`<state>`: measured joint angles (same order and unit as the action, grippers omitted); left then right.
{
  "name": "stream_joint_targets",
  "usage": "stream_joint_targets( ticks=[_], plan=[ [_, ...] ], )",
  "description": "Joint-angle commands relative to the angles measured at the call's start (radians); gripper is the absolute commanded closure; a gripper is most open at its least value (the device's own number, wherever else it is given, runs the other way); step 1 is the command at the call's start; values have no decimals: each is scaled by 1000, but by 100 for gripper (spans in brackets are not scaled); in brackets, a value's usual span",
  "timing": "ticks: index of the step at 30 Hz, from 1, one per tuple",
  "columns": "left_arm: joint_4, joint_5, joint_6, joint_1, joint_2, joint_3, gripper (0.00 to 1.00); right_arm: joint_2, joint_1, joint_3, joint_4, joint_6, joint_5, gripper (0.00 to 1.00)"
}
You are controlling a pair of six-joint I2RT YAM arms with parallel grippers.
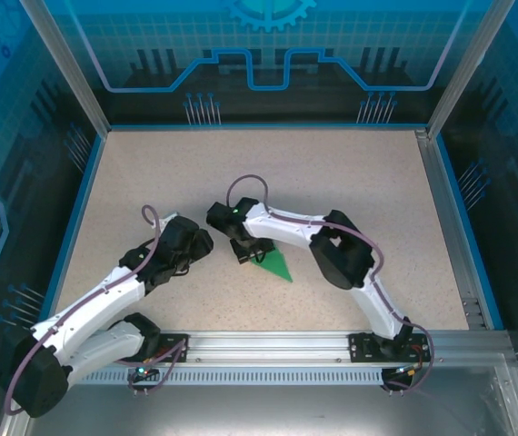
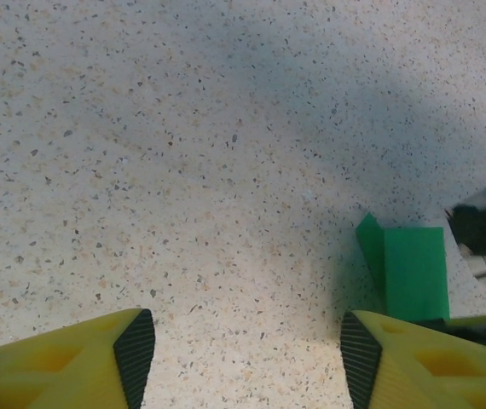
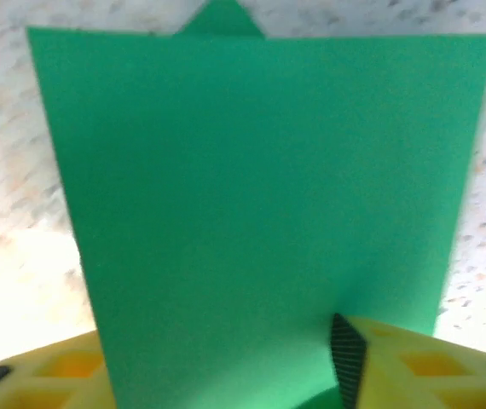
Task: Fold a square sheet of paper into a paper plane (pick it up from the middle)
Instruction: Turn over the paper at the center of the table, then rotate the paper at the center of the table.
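Standing wide apart over the bare speckled counter (image 2: 226,170), the left jaws hold nothing, and their yellow fingers (image 2: 81,366) frame open surface straight ahead. Just beyond the right-hand fingertip of those jaws lies the folded green paper (image 2: 413,273), clear of the fingers. Its far edge is straight and a small flap is raised at its left corner. From above, the paper (image 1: 274,266) shows as a pointed triangle sticking out from beneath the right jaws, its tip aimed at the near rail (image 1: 268,343), with free counter on all sides. At the right jaws the sheet (image 3: 260,196) spans the whole gap. Its far edge runs straight across, with a small peak rising behind it at the middle. These jaws are parted too, not pinching: the paper overlaps the left-hand finger, while the right-hand finger (image 3: 396,366) sits at the sheet's near right corner. Whether that pad touches the paper cannot be told.
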<state>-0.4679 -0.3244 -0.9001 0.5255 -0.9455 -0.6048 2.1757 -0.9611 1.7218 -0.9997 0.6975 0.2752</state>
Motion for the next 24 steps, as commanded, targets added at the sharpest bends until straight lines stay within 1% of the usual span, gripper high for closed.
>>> stream_joint_targets(
  ticks=[1, 4, 6, 8, 10, 13, 18, 24],
  plan=[
    [10, 38, 5, -10, -17, 10, 34, -237, 42, -152, 235, -37, -189, 34],
    [67, 142, 39, -9, -74, -4, 32, -394, 114, -339, 401, -38, -282, 30],
    [96, 216, 52, -10, -132, -20, 32, -468, 196, -469, 505, -33, -383, 31],
    [123, 278, 59, -9, -191, -36, 32, -490, 282, -553, 572, -31, -493, 35],
    [168, 343, 60, -9, -245, -43, 32, -481, 342, -604, 624, -51, -580, 38],
    [189, 390, 57, -9, -313, -64, 33, -435, 381, -608, 648, -84, -655, 42],
    [183, 424, 59, -8, -381, -97, 33, -344, 384, -565, 636, -129, -689, 43],
    [168, 429, 69, -7, -404, -112, 33, -257, 388, -519, 644, -162, -734, 47]
  ],
)
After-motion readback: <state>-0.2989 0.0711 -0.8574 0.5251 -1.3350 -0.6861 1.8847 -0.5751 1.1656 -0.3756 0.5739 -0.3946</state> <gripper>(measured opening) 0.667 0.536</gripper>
